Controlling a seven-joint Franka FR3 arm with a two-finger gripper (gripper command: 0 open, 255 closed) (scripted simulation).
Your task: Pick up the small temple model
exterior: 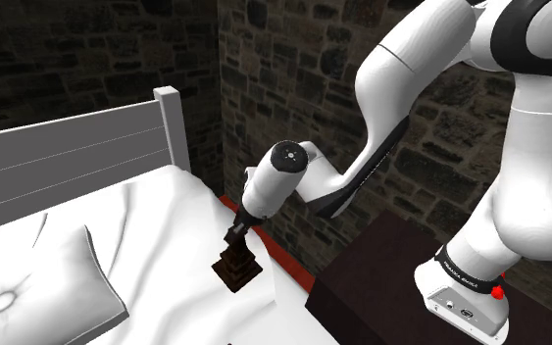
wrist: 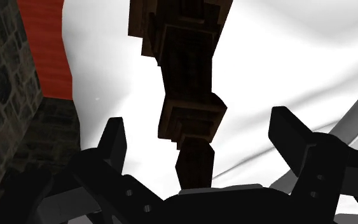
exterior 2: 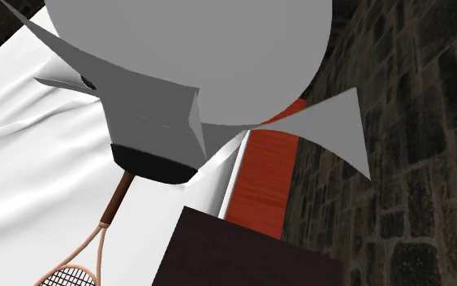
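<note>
On the white bed sheet [exterior: 156,235], near the mattress edge that faces the stone wall [exterior: 293,78], stands the small temple model [exterior: 236,270], a dark brown tiered tower of stacked square blocks that narrow to a spire. The black gripper [exterior: 236,233] is at its top, tilted at a slant to its axis. Seen from the wrist, the fingers [wrist: 114,143] are spread wide, one on each side of the spire [wrist: 193,162], and neither touches it. The sheet is smooth, with soft folds. A plump white pillow [exterior: 38,284] with a dimpled centre lies towards the shoulder view's left, well apart from the model, and a plain white headboard [exterior: 68,147] of horizontal boards closes the bed behind. A red strip of floor [exterior 2: 269,171] runs between mattress and wall. The dark brown stand [exterior: 381,284] sits just beside the bed. A tennis racket [exterior 2: 103,226] with a brown handle and a pale frame lies on the sheet near the stand's corner.
</note>
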